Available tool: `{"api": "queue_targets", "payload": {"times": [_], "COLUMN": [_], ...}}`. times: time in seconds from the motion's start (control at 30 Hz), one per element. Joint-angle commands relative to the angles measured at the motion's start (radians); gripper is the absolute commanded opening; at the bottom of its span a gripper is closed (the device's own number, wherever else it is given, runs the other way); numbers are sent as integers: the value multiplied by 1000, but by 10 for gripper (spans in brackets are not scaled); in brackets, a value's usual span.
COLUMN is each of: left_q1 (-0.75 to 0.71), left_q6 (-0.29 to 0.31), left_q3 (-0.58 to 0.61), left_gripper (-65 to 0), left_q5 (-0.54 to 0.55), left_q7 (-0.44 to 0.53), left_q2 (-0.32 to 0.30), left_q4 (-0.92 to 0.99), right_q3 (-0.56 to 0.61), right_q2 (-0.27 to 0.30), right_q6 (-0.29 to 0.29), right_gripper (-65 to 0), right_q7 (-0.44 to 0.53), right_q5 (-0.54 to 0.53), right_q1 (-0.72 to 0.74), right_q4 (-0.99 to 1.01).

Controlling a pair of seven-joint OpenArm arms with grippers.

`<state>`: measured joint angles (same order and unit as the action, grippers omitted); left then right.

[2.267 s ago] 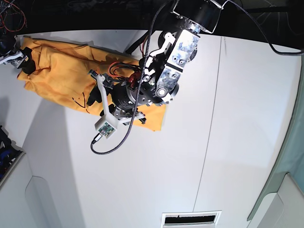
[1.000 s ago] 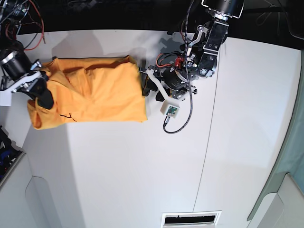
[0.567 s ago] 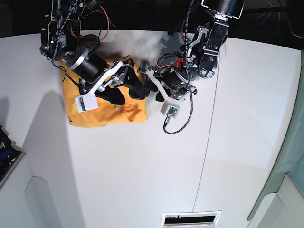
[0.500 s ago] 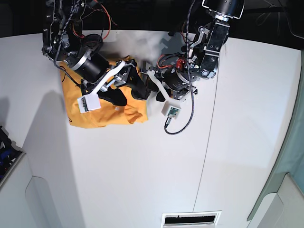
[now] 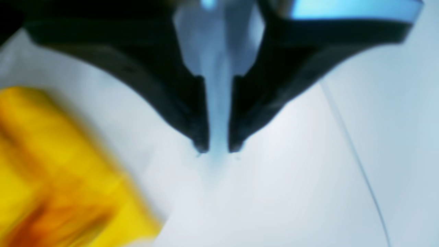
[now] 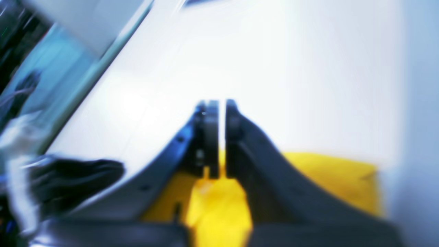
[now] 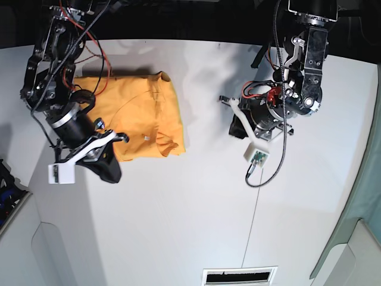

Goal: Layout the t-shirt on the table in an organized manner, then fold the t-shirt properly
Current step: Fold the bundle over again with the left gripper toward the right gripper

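Note:
The orange-yellow t-shirt [image 7: 134, 119] lies folded in a compact rectangle at the back left of the white table [image 7: 190, 208]. My right gripper [image 7: 109, 170] hangs just off the shirt's front edge, apart from the cloth. In the right wrist view it [image 6: 222, 103] is shut and empty, with the t-shirt [image 6: 325, 178] behind its fingers. My left gripper [image 7: 237, 126] stands to the right of the shirt, a clear gap away. The blurred left wrist view shows it [image 5: 218, 150] with its jaws nearly together over bare table and nothing between them; the t-shirt [image 5: 51, 178] lies at the lower left.
A thin dark seam [image 7: 262, 179] runs down the table right of centre. A slotted vent [image 7: 238, 274] sits at the front edge. A grey-green panel [image 7: 366, 190] borders the right side, and dark clutter [image 7: 7, 187] lies at the left edge.
Both arms have drawn away from the shirt: the right one up and off its front edge, the left one to the right. Both grippers closed, and the shirt stays folded.

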<state>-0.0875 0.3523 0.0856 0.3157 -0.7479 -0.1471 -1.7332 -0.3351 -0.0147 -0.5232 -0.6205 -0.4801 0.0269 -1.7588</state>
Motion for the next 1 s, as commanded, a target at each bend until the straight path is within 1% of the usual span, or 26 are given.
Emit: {"api": "queue_targets", "payload": {"times": [0.0,0.03,0.1,0.17,0.27,0.37,0.47,0.53,0.6,0.67,0.77,0.9,0.97], "left_q1": [14,13,-2,-13,-12,-12,-12,-9,1,18,44,66,86], "left_q6": [9,11,11,11,11,9,-15,-20,-19,-19,-20,-19,-19], "left_q3": [19,47,124,224,366,437,447,442,442,442,420,325,271], "left_gripper": [-632,-650,-650,-650,-650,-650,-650,-650,-650,-650,-650,-650,-650], "left_q5": [15,18,17,16,-32,-66,-66,-67,-70,-70,-89,-100,-100], "left_q7": [19,19,31,65,72,102,141,158,163,164,165,163,161], "left_q2": [-4,-3,-2,4,48,98,139,158,167,166,166,159,144], "left_q4": [-60,-97,-150,-163,-149,-97,19,107,184,246,307,341,346], "right_q3": [-15,-26,-26,-15,25,104,205,263,298,304,304,304,303], "right_q2": [10,18,44,79,144,206,247,262,267,267,286,317,325], "right_q6": [-6,-7,-7,-7,-8,-8,-9,-16,-27,-26,-27,-32,-32], "right_gripper": [-650,-650,-650,-650,-650,-650,-650,-650,-650,-650,-650,-650,-650], "right_q7": [22,22,24,41,96,157,180,196,202,202,202,198,197], "right_q5": [-11,6,53,79,114,149,152,155,182,217,206,173,157], "right_q1": [40,59,94,135,218,288,325,330,330,329,323,277,250], "right_q4": [-17,-13,14,93,301,528,687,738,753,753,753,753,750]}}
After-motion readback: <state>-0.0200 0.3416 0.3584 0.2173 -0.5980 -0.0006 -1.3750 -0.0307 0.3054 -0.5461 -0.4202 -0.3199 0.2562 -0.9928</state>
